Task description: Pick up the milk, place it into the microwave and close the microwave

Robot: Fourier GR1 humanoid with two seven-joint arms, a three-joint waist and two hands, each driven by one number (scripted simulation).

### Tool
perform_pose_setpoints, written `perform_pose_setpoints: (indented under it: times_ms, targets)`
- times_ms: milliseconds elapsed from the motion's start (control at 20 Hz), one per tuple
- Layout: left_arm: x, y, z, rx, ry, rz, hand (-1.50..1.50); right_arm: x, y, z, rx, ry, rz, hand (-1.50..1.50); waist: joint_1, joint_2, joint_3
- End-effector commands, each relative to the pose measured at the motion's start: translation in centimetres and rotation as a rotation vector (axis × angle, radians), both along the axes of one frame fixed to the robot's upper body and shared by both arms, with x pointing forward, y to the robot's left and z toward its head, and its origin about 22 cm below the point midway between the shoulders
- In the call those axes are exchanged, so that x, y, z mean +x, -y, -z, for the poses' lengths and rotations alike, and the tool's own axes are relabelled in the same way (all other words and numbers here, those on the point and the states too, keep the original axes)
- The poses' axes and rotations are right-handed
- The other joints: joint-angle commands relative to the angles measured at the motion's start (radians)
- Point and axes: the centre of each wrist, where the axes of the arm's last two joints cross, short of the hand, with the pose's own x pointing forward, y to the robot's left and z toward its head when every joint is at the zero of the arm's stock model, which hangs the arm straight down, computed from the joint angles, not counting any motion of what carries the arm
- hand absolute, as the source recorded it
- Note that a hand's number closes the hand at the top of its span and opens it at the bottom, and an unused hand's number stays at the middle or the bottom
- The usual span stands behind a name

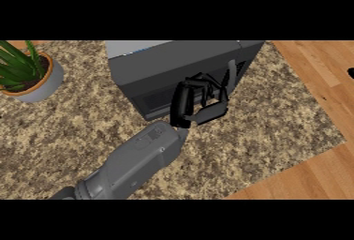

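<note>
One hand showed in the head view, its forearm coming in from the lower left; which of the two it was I could not tell. Its fingers were curled and held nothing visible, set against the front of the microwave, beside the edge of the door, which looked nearly shut. No milk was visible anywhere on the speckled worktop; my guess was that it already sat inside, hidden. So the closing step seemed in hand, and the next move called for pressing the door fully home. By count: one microwave, one potted plant at far left, no milk carton seen.
</note>
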Motion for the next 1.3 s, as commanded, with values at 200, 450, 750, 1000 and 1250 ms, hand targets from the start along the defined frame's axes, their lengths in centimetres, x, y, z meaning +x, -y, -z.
perform_pose_setpoints:
  times_ms: [200, 450, 750, 1000, 1250]
  targets:
    - [2.1, -0.4, -1.0, -0.001, -0.016, -0.035, 1.50, 0.2, -0.6, -0.6, 0.008, 0.004, -0.083, -1.50, 0.000, 0.018, -0.002]
    - [2.0, -0.5, -0.7, -0.011, -0.023, -0.041, 1.50, 0.2, -0.3, -1.0, -0.009, -0.008, -0.119, -1.50, -0.005, 0.016, -0.002]
    - [2.0, -0.5, -0.4, -0.003, -0.007, -0.047, 1.50, 0.1, -0.1, -1.1, -0.005, -0.021, -0.137, -1.50, -0.012, 0.018, -0.001]
    - [2.3, -0.3, -0.9, -0.009, -0.003, -0.055, 1.50, 0.2, 0.0, -2.0, -0.015, -0.007, -0.137, -1.50, -0.009, 0.015, -0.002]
    - [2.2, -0.5, -0.5, -0.011, -0.003, -0.045, 1.50, 0.2, -0.1, -2.2, -0.018, -0.007, -0.165, -1.50, -0.002, 0.021, 0.000]
